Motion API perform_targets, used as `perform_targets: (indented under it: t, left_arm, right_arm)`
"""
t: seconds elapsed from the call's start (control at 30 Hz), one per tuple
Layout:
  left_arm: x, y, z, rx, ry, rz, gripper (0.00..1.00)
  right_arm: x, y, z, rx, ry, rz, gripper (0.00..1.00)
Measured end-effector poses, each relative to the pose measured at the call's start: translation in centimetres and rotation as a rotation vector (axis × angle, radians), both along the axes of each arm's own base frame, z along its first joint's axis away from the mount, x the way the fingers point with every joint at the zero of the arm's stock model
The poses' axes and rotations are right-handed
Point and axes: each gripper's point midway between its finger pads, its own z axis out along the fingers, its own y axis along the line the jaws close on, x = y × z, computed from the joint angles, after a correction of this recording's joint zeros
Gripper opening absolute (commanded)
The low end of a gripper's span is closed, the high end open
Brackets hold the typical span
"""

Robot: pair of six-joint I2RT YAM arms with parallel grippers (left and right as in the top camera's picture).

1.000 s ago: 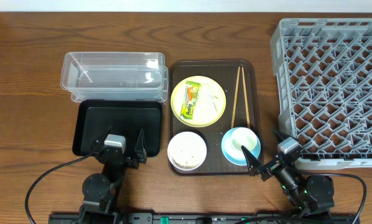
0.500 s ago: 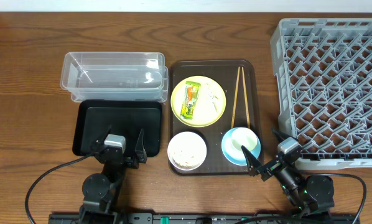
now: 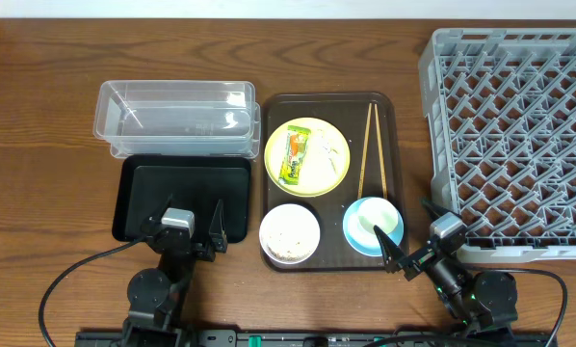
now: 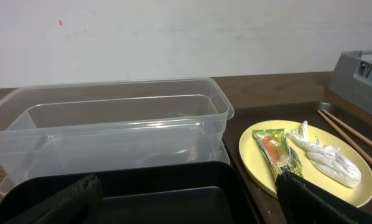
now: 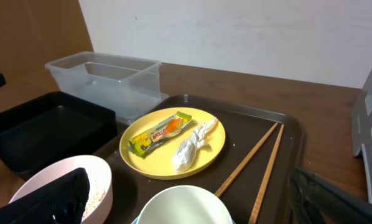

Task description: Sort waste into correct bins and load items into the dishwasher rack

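Overhead — nothing sorted, nothing loaded yet.
Left gripper [image 3: 182, 221] agape, empty, lower left by black tray [image 3: 187, 183]; wrapper [image 3: 293, 159] on yellow plate [image 3: 312, 185], centre; right gripper [image 3: 408, 234] agape, empty, lower right — rack [image 3: 519, 125] bare, far right.

Tub [image 3: 175, 118] sits behind bin tray [image 3: 182, 183], seemingly touching; serving tray [image 3: 279, 112] lies between them and rack [image 3: 529, 251].

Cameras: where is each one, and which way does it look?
Overhead: above the table, looking straight down at tub, rack, left claw, right claw.
Left wrist: behind the left claw, facing over the black tray to the tub; its fingers below.
Right wrist: behind the right claw, facing over a bowl; its fingers below.
Shared: both wrists see the plate.
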Motion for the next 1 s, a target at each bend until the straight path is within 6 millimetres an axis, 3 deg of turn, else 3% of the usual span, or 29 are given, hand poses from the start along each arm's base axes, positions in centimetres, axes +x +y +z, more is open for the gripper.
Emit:
perform_targets:
  t: [1.0]
  left_arm:
    - [-0.07, -0.47, 0.26, -0.005, -0.010, -0.028, 0.91]
  right_arm:
    - [0.12, -0.09, 0.62, -0.007, -0.035, -0.006, 0.99]
